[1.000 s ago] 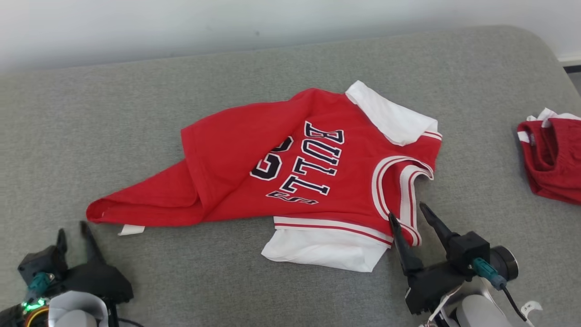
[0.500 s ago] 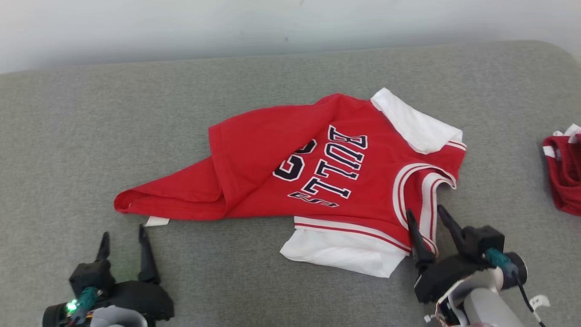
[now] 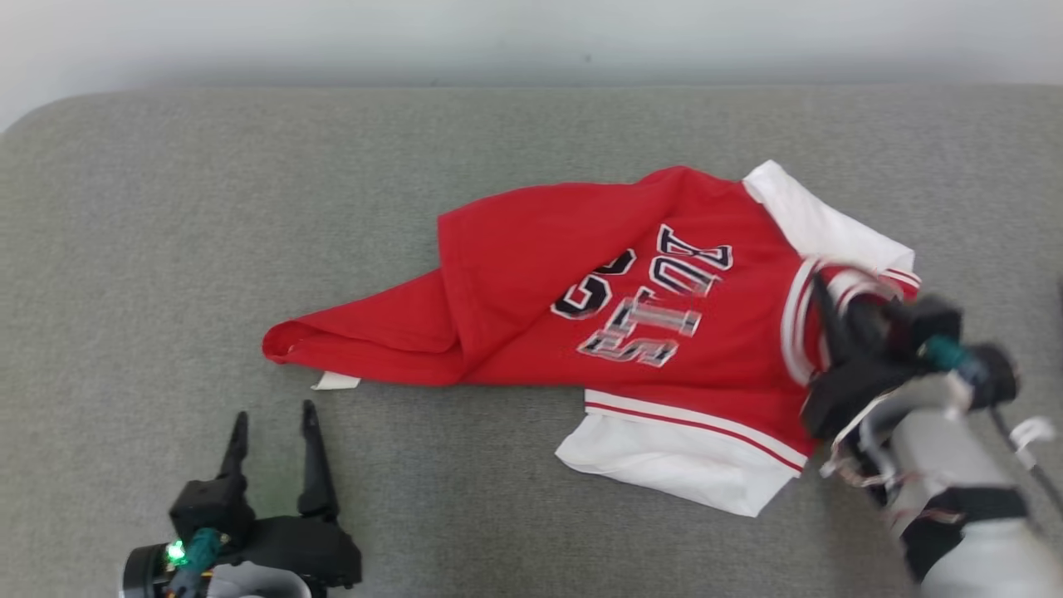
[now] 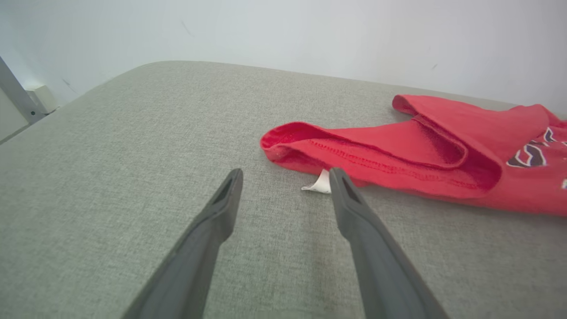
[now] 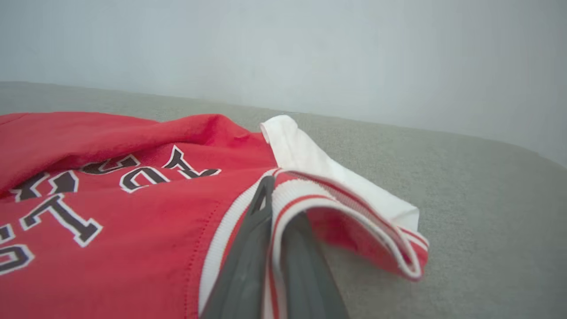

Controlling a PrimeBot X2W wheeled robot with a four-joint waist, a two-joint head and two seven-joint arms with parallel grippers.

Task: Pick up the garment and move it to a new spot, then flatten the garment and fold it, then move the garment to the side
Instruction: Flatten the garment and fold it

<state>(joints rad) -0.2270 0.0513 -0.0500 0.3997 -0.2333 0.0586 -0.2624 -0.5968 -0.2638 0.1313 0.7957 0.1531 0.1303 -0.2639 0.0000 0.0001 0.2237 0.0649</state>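
- Your left gripper [image 3: 274, 411], fingers spread apart, hovers over the grey cushion [image 3: 166, 208], just short of the white tag [image 3: 336, 381].
- The red jersey [image 3: 531, 249] lies crumpled at centre-right of the cushion.
- Your right gripper [image 5: 275, 206] is clamped on the striped trim [image 5: 354, 208] at the jersey's right end.

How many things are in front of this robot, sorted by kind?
Garments: 1, the red jersey
Robot hands: 2, the left hand open, the right hand shut on the jersey's striped edge
Surfaces: 1, the grey padded surface
Total: 4
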